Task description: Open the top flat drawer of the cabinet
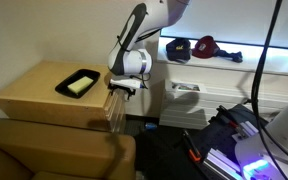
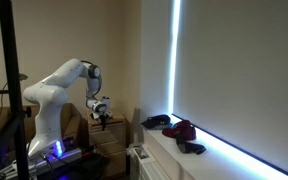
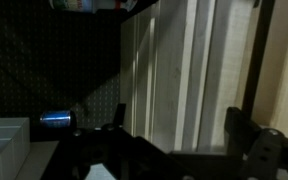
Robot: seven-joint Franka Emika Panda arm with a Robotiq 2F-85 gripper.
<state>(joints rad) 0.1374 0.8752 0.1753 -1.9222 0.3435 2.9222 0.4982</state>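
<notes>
Fingers (image 3: 242,128) of the gripper (image 3: 176,114) stand wide apart in the wrist view, with nothing clasped between them. Right ahead of them run the pale wooden bands of the drawer fronts, turned on their side in this dim view. In an exterior view the gripper (image 1: 122,88) hangs at the upper edge of the drawer face of the cabinet (image 1: 34,95), so the top flat drawer (image 1: 111,98) lies just at the fingertips, under the rim of the flat top; whether the fingers touch it, or whether it is pulled out at all, I cannot tell. Further back on the cabinet's top rests a black tray (image 1: 79,82). Away from the fingers on the other side runs a white windowsill, with dark red and black items (image 1: 206,46) on top.
</notes>
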